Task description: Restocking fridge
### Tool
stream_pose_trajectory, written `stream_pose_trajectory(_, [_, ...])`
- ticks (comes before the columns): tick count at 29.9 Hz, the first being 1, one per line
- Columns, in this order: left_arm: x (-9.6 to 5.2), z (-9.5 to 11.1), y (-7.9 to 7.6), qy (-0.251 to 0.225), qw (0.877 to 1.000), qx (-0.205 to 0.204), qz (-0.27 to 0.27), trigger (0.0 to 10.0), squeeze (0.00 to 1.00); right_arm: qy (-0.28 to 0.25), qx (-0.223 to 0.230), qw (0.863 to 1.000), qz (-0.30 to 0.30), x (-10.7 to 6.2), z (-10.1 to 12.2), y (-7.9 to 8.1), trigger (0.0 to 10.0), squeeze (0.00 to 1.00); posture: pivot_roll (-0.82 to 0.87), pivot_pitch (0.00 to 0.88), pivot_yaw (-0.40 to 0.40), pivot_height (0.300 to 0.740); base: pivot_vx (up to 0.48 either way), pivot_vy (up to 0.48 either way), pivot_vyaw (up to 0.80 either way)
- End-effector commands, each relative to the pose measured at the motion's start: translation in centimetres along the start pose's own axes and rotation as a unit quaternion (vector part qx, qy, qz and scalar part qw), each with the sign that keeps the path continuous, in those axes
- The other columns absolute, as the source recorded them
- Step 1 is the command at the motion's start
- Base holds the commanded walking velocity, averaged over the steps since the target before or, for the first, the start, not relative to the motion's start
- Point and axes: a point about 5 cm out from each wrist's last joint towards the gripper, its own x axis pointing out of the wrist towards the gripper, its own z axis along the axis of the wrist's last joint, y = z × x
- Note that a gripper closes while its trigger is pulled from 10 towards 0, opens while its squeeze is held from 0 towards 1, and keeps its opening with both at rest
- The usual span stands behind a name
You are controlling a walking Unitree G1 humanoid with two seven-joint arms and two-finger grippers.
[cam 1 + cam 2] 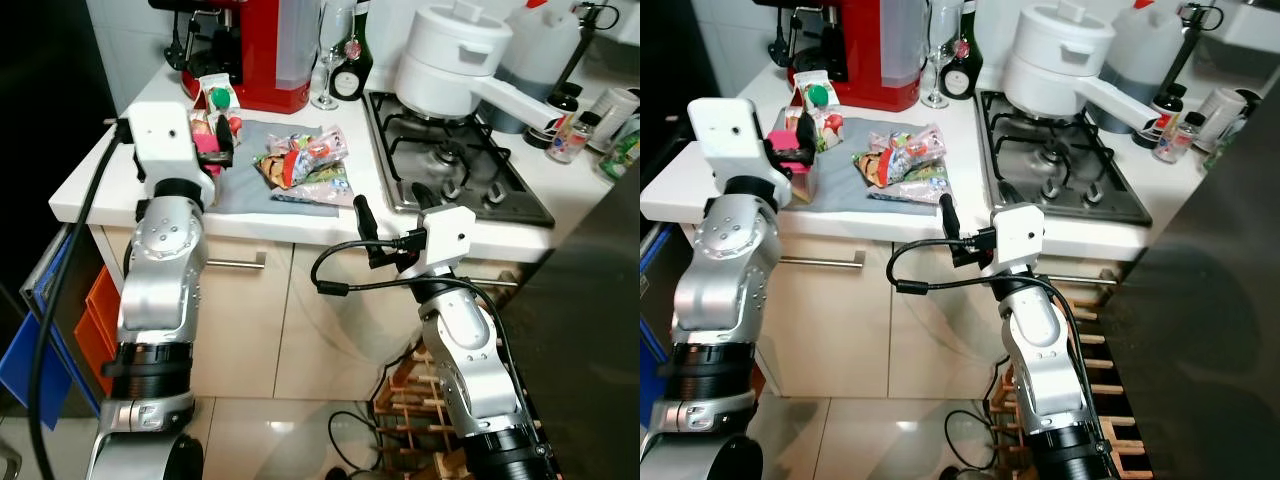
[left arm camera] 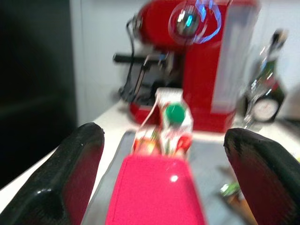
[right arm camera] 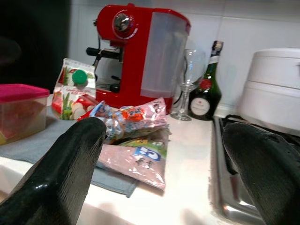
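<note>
Hovering at the white counter (image 1: 100,165) edge, left claw (image 2: 164,183) gapes wide around the pink-lidded plastic box (image 2: 154,192), untouched. Right claw (image 3: 173,164), open and empty, faces colourful snack packets (image 3: 133,140) on grey cloth (image 1: 250,190).

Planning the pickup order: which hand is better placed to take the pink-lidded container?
Left. The left hand is open, its fingers on either side of the pink-lidded container. The right hand sits at the counter edge near the snack packets, farther off.
</note>
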Motion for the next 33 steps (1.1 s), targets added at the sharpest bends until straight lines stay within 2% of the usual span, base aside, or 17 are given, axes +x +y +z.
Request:
stream_pose_trajectory(1, [0.4,-0.4,-0.4,0.020,1.000,0.013,0.006,10.0,0.00,0.000,0.001,1.000,-0.003,-0.3,0.1,-0.3,10.0,0.00,0.05,0.000,-0.099,0.740,0.000,0.000,0.00])
stream_pose_trajectory(3, [0.6,-0.6,-0.7,0.028,0.999,0.020,0.004,10.0,0.00,0.002,0.001,1.000,-0.002,-0.4,0.0,-0.3,10.0,0.00,0.05,0.000,-0.099,0.740,0.000,0.000,0.00])
stream_pose_trajectory(5, [0.7,-0.5,-0.8,0.032,0.999,0.010,0.003,10.0,0.00,0.003,0.001,1.000,-0.001,-0.5,0.0,-0.3,10.0,0.00,0.05,0.000,-0.100,0.740,0.000,0.000,0.00])
stream_pose_trajectory(14, [0.3,-1.2,-1.4,0.062,0.998,0.000,-0.016,10.0,0.00,0.011,0.004,1.000,0.004,-0.6,-0.3,-0.1,10.0,0.00,0.05,0.000,-0.098,0.740,0.000,0.000,0.00])
stream_pose_trajectory(16, [0.2,-0.7,-1.9,0.044,0.998,0.018,-0.038,10.0,0.00,0.012,0.005,1.000,0.004,-0.6,-0.3,0.0,10.0,0.00,0.05,0.000,-0.097,0.740,0.000,0.000,0.00])
stream_pose_trajectory(19, [0.2,-0.6,-2.0,0.041,0.998,0.024,-0.041,10.0,0.00,0.013,0.006,1.000,0.004,-0.6,-0.4,0.0,10.0,0.00,0.05,0.000,-0.097,0.740,0.000,0.000,0.00])
stream_pose_trajectory(33, [-0.5,-2.6,-2.3,0.058,0.996,0.053,-0.053,10.0,0.00,0.016,0.003,1.000,0.003,-0.7,-0.5,-0.2,10.0,0.00,0.05,0.000,-0.098,0.740,0.000,0.000,0.00])
